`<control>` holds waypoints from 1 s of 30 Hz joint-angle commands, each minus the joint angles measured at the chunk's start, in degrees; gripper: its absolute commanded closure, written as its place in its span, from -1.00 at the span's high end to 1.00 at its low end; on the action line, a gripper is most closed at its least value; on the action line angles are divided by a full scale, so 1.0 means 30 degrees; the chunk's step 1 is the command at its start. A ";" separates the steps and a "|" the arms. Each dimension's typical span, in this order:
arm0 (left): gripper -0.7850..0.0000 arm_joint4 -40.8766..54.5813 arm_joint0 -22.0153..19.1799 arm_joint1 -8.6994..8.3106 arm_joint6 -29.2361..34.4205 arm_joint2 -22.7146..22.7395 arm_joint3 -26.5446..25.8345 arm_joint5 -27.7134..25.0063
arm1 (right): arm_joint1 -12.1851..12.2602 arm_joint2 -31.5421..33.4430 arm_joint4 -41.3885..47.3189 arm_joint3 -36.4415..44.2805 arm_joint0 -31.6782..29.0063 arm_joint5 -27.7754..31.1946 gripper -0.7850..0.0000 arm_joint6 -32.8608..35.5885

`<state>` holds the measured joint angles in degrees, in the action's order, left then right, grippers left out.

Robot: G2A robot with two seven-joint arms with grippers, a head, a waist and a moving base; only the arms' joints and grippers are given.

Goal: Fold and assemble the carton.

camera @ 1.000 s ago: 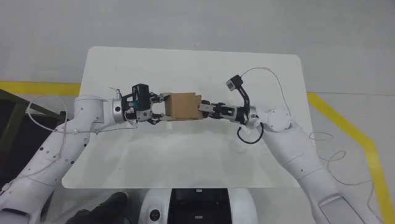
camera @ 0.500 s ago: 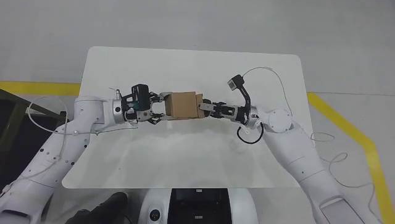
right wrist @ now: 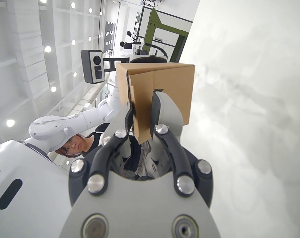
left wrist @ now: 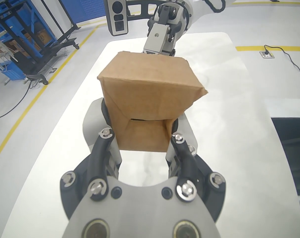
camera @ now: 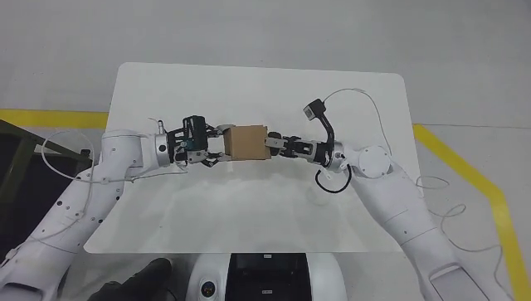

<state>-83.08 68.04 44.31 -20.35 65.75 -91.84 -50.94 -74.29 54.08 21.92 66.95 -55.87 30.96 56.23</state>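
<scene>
I hold the brown cardboard carton between my two pincers over the middle of the white round-cornered bench. The end facing my left arm is folded shut. My left pincer is pressed against that end, with one finger on each side of its lower flap. My right pincer is at the opposite end and pinches a cardboard edge of the carton; whether the carton touches the bench I cannot tell.
</scene>
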 commanded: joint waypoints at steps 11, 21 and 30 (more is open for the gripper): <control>-0.41 -0.0119 0.0020 0.0181 0.0924 -0.0071 -0.0105 0.0492 | 0.0140 0.0349 -0.1241 0.1171 -0.0419 0.0044 -0.12 -0.1046; -0.41 -0.0023 -0.0155 0.0341 0.1354 -0.0194 0.0024 0.0340 | 0.0341 0.0828 -0.1724 0.2498 -0.1030 0.0058 -0.11 -0.1365; -0.40 0.0039 -0.0259 0.0459 0.1653 -0.0243 0.0038 0.0163 | 0.0367 0.0768 -0.1990 0.2739 -0.1049 -0.0173 -0.07 -0.1480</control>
<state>-83.13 67.25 45.67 -15.29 64.95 -91.81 -50.39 -73.21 56.31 16.02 75.31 -59.03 30.39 51.85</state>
